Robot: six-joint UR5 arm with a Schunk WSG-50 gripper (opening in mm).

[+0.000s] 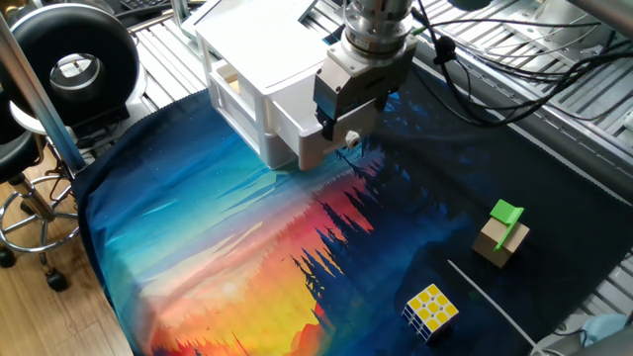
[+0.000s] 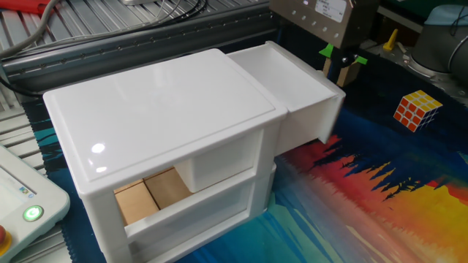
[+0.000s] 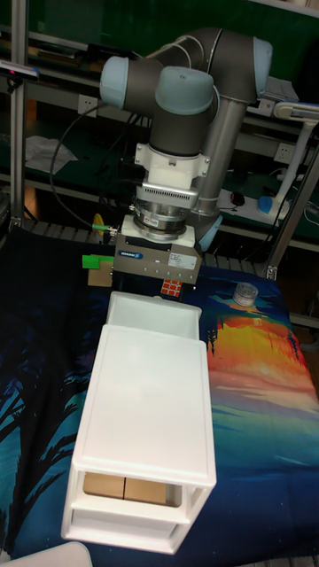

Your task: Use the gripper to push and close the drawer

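Right now I am mid-push, with the white cabinet [image 2: 161, 124] sitting on the painted cloth [image 1: 227, 257] and its top drawer [image 2: 292, 80] partly out toward the arm. My gripper [image 1: 346, 138] is pressed at the drawer's front panel; I cannot tell from any view whether the jaws are parted or closed, as the body hides them. To do this well, I judge I should keep the push level and straight along the drawer's travel, pressing near the panel's middle so it doesn't skew or jam, and go slowly enough that the light cabinet doesn't slide on the cloth. Further out across the cloth, well apart from the work, stand a wooden block with a green piece [image 1: 504, 233] and a colour cube [image 1: 431, 309]; a black stool [image 1: 69, 64] sits beside the table.
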